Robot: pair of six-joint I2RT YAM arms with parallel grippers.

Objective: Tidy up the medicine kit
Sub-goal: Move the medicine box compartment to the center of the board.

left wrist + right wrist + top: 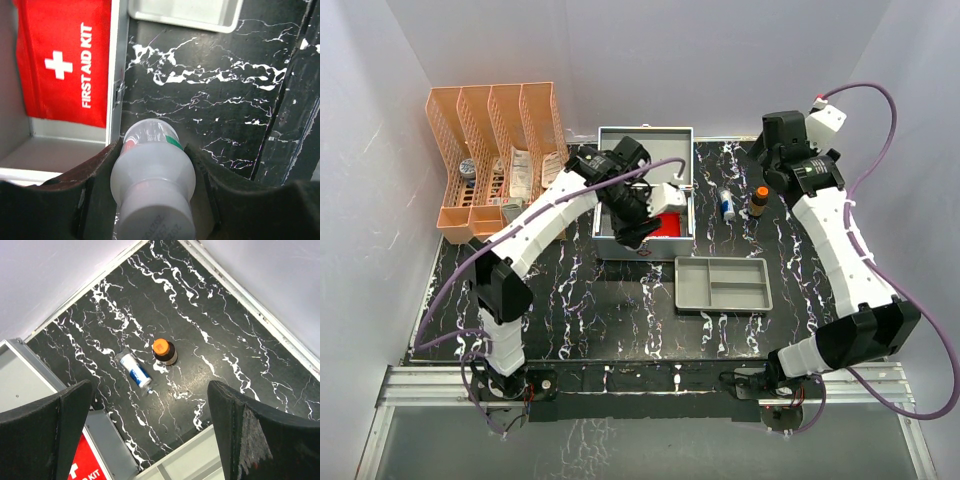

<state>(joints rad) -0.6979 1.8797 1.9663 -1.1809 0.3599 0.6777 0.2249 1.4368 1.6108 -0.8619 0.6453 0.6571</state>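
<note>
Judged partly done: red pouch already inside the open medicine kit at the tabletop's far middle; white bottle clamped in left gripper at the kit's wall, not yet in. Left near the far edge: small tube, orange-capped bottle, below wide-spread right gripper. Grey tray beside kit, no obstacle.

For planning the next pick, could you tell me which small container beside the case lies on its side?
The white-and-blue tube; the orange-capped bottle beside it stands upright.
</note>
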